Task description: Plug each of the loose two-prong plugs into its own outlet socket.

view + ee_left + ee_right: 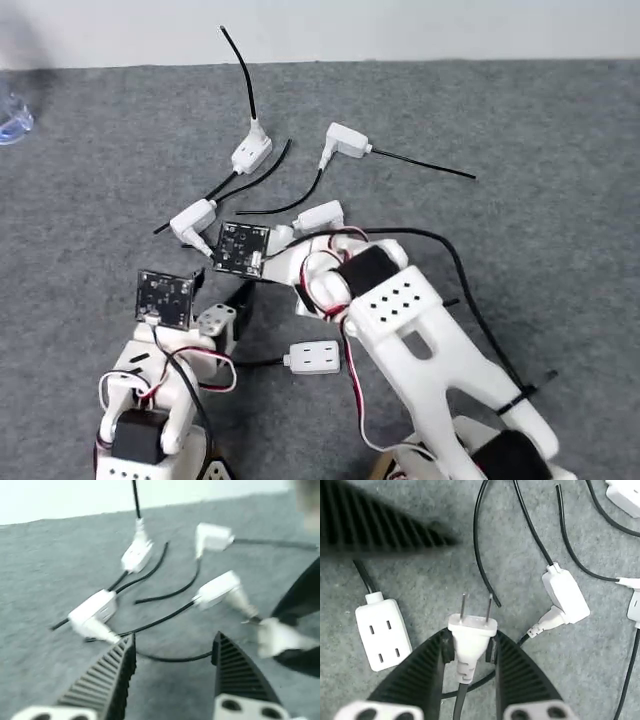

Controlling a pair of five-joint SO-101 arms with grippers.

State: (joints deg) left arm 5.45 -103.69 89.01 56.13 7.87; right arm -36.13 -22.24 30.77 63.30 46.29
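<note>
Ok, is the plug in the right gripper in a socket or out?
Out. The right gripper grips the plug with both prongs bare; the outlet block lies apart, slots empty.

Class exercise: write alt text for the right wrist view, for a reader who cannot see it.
The right claw is shut on a white two-prong plug, prongs pointing out ahead. A white outlet block lies beside it on the grey table, with another white connector and black cords nearby.

White arms (440, 350), ribbed black pincers (470, 636)
</note>
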